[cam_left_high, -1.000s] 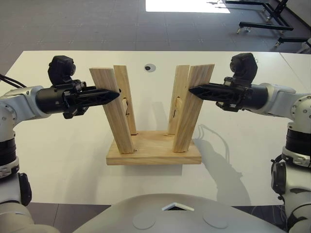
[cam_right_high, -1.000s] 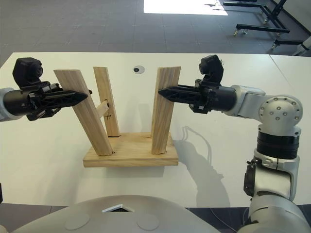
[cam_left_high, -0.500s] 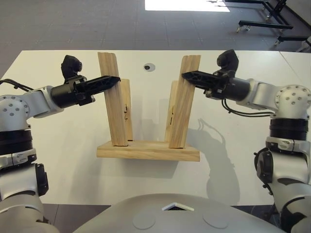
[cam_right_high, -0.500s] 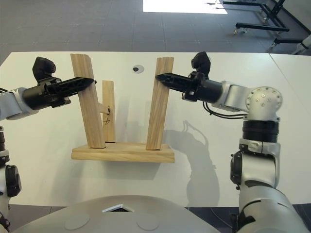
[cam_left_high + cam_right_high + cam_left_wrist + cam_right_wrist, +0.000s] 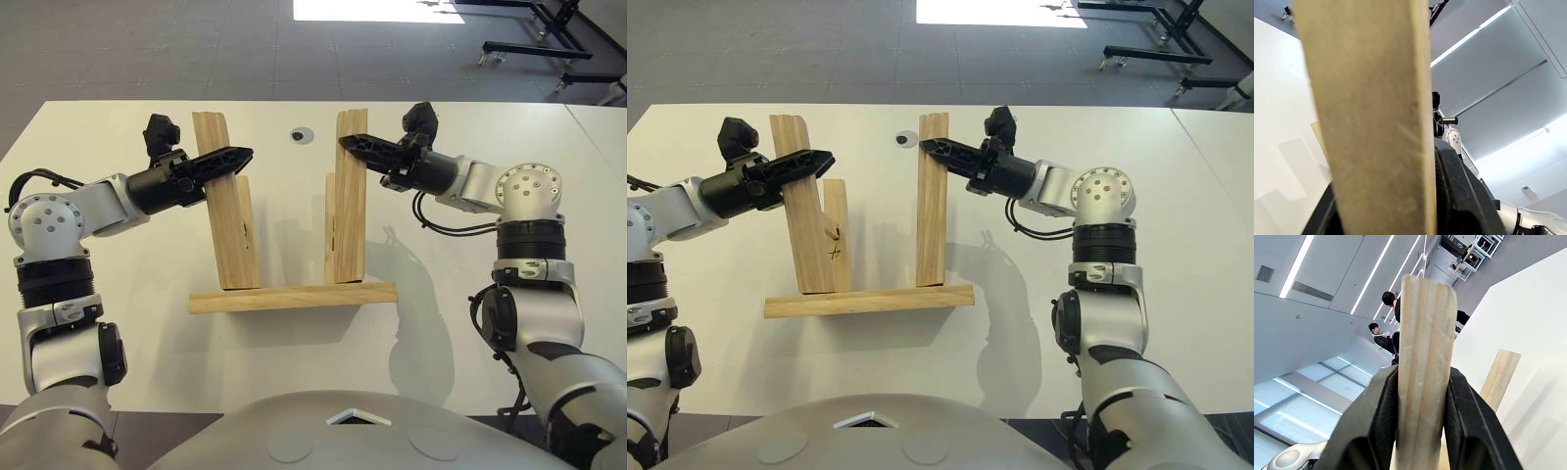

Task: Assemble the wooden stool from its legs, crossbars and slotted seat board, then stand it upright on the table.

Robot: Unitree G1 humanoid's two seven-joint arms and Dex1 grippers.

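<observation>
The seat board (image 5: 294,297) sits low on the table (image 5: 118,333), perhaps touching it, with its legs pointing up. The left gripper (image 5: 235,157) clasps the left leg (image 5: 223,225) near its top. The right gripper (image 5: 353,144) clasps the right leg (image 5: 349,215). A rear leg (image 5: 835,235) stands just behind the left leg.

The near left leg (image 5: 1371,122) that I clamped covered most of my left fingers (image 5: 1459,196), and both its ends ran off the picture's edges. The near right leg (image 5: 1425,382), gripped between my right fingers (image 5: 1466,431), was cut off at its end toward the seat board (image 5: 294,297). From the head, the far left leg (image 5: 836,225) and far right leg (image 5: 331,225) showed only as slivers behind the near ones. The crossbars (image 5: 832,233) between them were almost wholly hidden, so I could not tell how they sat. The board lay edge-on, its slots hidden. A small round thing (image 5: 302,135) on the worktop (image 5: 118,323) was too small to identify.
</observation>
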